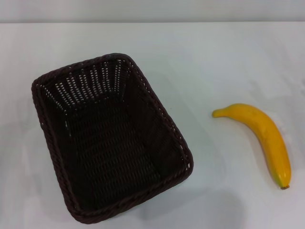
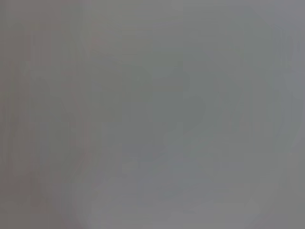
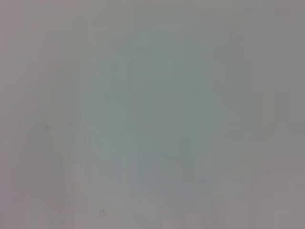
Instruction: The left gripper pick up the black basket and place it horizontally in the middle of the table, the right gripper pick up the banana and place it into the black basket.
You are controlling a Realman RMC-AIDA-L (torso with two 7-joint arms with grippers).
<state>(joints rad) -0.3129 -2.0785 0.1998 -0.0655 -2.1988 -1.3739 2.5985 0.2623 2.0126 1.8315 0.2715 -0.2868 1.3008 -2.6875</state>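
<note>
Black basket (image 1: 112,143) left on white table (image 1: 214,57), banana (image 1: 262,138) well apart right, head view only, wrist views blank, neither gripper visible.

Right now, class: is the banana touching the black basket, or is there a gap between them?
Apart. The head view shows bare white table between the black basket and the banana, which lies to the basket's right.

white table (image 1: 214,52) – black basket (image 1: 110,138) on left half, angled; banana (image 1: 263,138) lying well apart, right.
</note>
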